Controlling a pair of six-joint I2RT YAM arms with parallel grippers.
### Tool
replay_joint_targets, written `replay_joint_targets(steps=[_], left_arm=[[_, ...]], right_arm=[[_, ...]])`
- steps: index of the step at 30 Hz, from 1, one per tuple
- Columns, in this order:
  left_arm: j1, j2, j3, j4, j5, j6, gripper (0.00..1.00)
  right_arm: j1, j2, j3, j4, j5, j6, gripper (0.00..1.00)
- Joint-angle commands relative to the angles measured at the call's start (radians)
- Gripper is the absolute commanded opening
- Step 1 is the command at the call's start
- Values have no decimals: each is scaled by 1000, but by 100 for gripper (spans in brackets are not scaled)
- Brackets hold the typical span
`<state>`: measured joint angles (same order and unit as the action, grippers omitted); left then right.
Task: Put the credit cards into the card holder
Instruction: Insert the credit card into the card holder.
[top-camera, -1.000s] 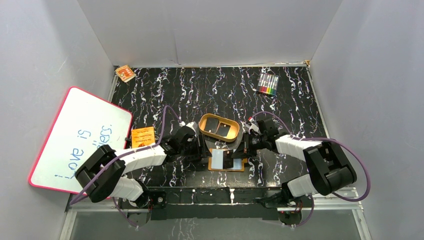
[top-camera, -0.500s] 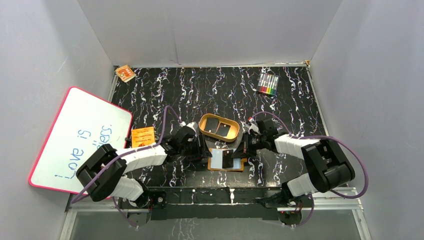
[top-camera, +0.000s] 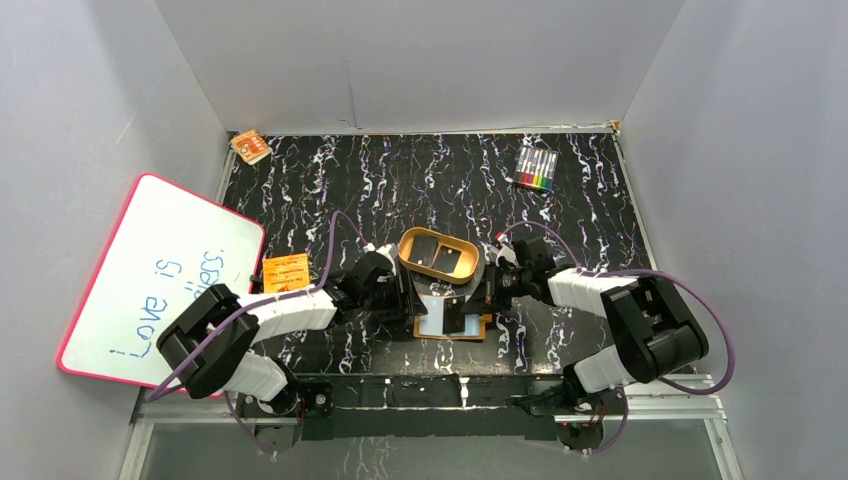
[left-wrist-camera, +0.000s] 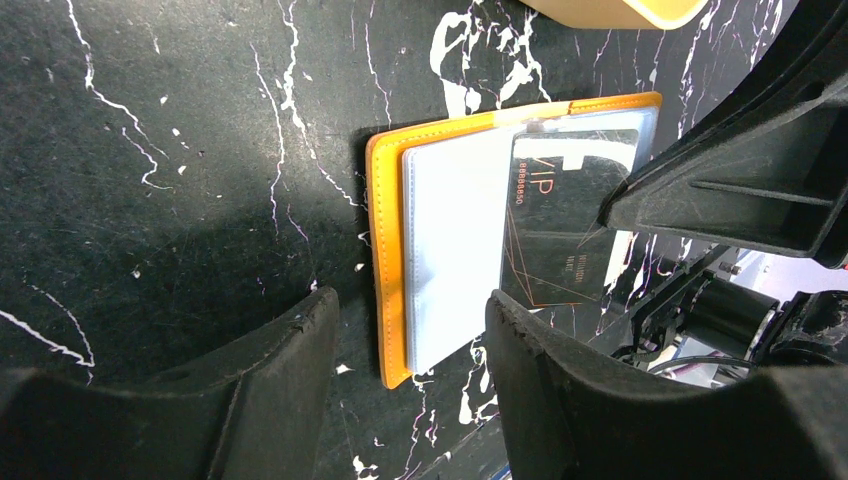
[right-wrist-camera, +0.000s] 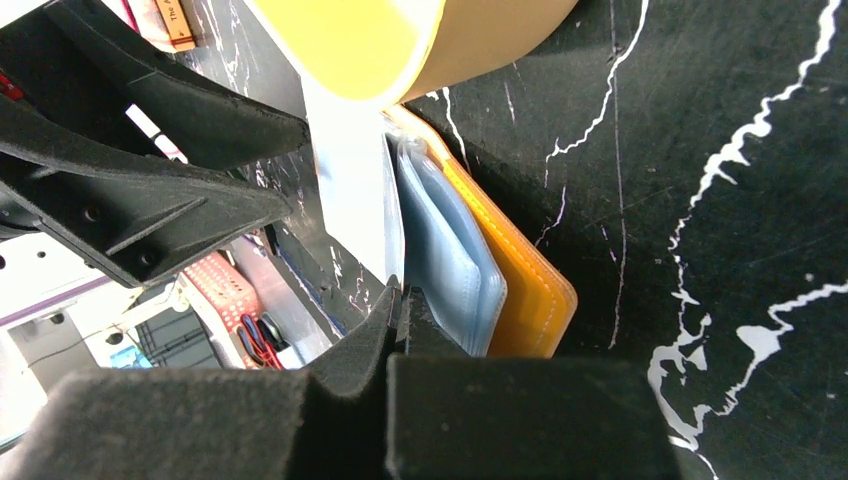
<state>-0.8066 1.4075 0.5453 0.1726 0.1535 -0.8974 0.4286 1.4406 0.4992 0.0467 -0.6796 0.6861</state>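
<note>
Black marbled table (top-camera: 400, 180); card holder (left-wrist-camera: 385, 260) lies open by its near edge; right gripper (right-wrist-camera: 398, 295) pinches a credit card (left-wrist-camera: 560, 230) against the sleeves; left gripper (left-wrist-camera: 410, 305) hovers spread above.

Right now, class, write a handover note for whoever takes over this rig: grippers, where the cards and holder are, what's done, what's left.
Left gripper: open, empty, over the card holder's outer edge.
Right gripper: shut at the edge of one black card on the holder's open sleeves; seated or not, unclear.
Two cards lie in the tan tray.
Done: nothing confirmed.
To do: seat this card, then those two.
</note>
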Motion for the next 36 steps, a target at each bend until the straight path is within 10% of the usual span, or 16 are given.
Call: replay_joint_targets(steps=[1,36], left_arm=[[2,16,6,-25,13,4,54],[2,25,-5,-14,33,-4,49]], right_arm=[[17,16,6,46,17,11,0],[117,8,13,48,181,98,0]])
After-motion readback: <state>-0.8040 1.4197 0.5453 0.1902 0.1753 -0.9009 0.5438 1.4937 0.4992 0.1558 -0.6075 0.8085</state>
